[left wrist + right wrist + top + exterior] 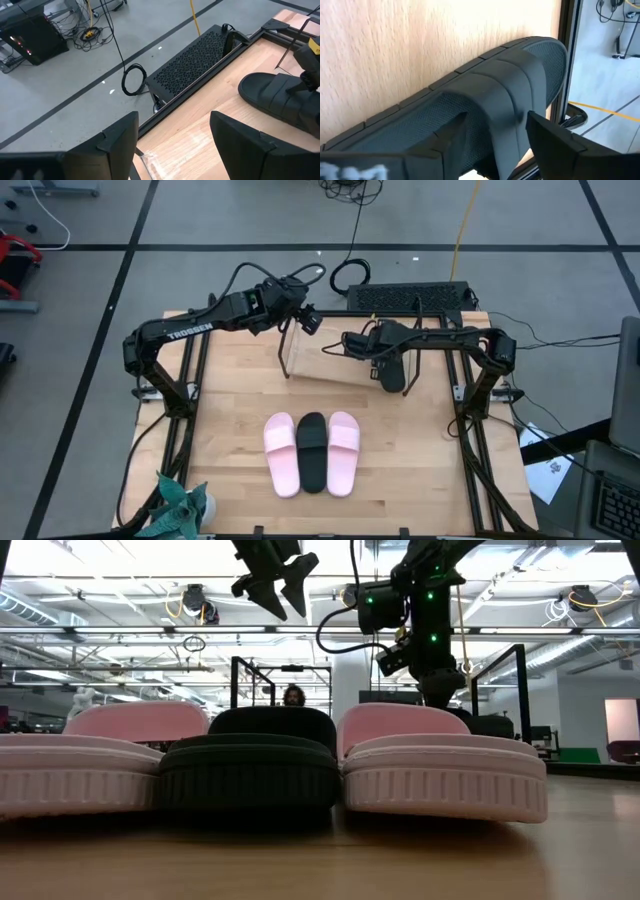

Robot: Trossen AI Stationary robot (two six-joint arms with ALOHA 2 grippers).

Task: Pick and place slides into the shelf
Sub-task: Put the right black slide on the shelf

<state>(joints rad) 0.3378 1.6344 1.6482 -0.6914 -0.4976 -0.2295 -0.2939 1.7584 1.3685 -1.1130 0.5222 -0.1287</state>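
Three slides lie side by side near the table's [230, 400] front edge, a pink slide [281, 454], a black slide [313, 450] and a second pink slide [342, 452], all outside the shelf [300, 355]. My right gripper [385, 360] is half open around the strap of the fourth black slide [470, 120] at the shelf's right end. My left gripper [172, 135] hovers open and empty above the shelf's left side.

grey floor [200, 215], bright ceiling lights [150, 555]
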